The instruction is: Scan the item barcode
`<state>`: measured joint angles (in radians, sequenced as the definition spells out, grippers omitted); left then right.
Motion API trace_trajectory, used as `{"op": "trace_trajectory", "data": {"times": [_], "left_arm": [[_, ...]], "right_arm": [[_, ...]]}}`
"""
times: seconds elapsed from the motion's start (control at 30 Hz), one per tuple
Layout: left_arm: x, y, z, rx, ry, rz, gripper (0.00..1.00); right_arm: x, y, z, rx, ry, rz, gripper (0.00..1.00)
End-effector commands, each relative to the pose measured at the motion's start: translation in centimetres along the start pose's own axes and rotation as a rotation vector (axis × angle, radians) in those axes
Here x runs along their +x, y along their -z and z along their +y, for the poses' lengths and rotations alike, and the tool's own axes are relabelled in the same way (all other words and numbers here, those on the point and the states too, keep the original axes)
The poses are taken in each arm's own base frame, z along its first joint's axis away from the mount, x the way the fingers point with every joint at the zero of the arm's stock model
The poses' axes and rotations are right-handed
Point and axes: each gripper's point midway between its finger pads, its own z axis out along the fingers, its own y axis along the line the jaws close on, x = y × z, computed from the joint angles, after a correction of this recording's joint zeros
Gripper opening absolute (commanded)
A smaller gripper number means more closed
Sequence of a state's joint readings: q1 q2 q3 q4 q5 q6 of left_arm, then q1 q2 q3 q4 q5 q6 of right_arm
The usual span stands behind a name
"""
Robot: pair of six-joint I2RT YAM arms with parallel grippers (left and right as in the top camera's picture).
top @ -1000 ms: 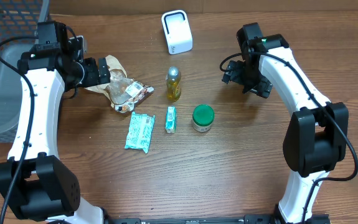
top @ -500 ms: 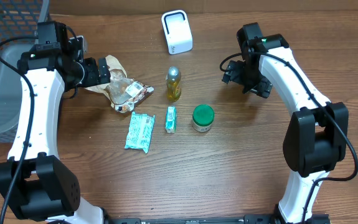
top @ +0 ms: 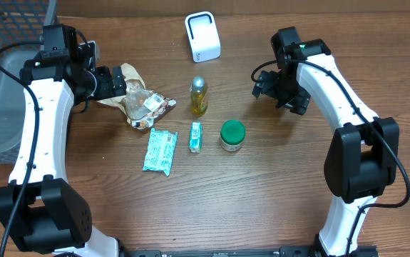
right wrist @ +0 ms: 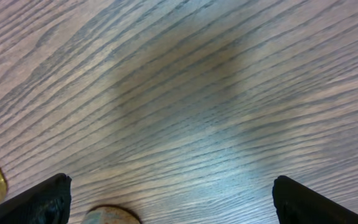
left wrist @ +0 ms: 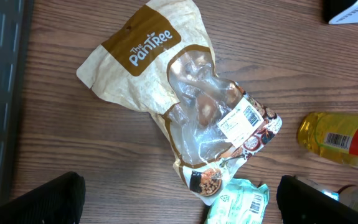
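The left gripper (top: 118, 83) is seen with its jaws spread wide and nothing held. The snack bag (left wrist: 191, 106) lies flat on the table (top: 276, 185) just below its fingertips, with the barcode label (left wrist: 241, 121) turned up. Beyond the bag, further from this gripper, a yellow bottle (top: 199, 96) stands upright. The right gripper (top: 260, 83) is likewise held wide and empty above bare wood. A green-lidded jar (top: 232, 134) is set near it, ahead of its fingertips.
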<state>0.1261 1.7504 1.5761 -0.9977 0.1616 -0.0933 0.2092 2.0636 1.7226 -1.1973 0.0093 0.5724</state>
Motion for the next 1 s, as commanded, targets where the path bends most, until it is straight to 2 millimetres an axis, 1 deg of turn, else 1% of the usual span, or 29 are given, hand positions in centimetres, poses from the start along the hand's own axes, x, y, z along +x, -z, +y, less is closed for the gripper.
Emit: {"op": "trace_trajectory", "data": {"times": [0.0,0.17,0.33,0.43,0.63,0.77,0.87,0.97], "left_arm": [[-0.1,0.2,-0.4,0.013,-0.034,-0.005,1.0],[-0.1,0.2,-0.4,0.013,-0.034,-0.005,1.0],[-0.1,0.2,-0.4,0.013,-0.033,-0.005,0.99],[-0.1,0.2,-0.4,0.013,-0.034,-0.005,0.99],[-0.1,0.2,-0.4,0.013,-0.033,-0.005,0.99],[-0.1,0.2,-0.4,0.013,-0.034,-0.005,1.0],[-0.1,0.2,-0.4,0.014,-0.034,-0.005,1.0],[-0.1,0.2,-0.4,0.014,-0.035,-0.005,1.0]], "right_arm": [[-0.2,1.9,0.9,-0.056,-0.003,-0.018,1.0],[0.6,2.0,1.9,-0.116,0.025,0.028,1.0],[2.5,2.5,3.7,-0.226,0.072,0.122,1.0],[3.4,2.7,4.8,-0.268,0.121,0.148,1.0],[6.0,2.6,7.1,-0.253,0.207,0.155,1.0],[7.5,2.2,7.9,-0.199,0.264,0.132,1.0],[9.0,1.6,8.1,-0.16,0.264,0.145,1.0],[9.4,0.8,7.5,-0.082,0.26,0.114,1.0]]}}
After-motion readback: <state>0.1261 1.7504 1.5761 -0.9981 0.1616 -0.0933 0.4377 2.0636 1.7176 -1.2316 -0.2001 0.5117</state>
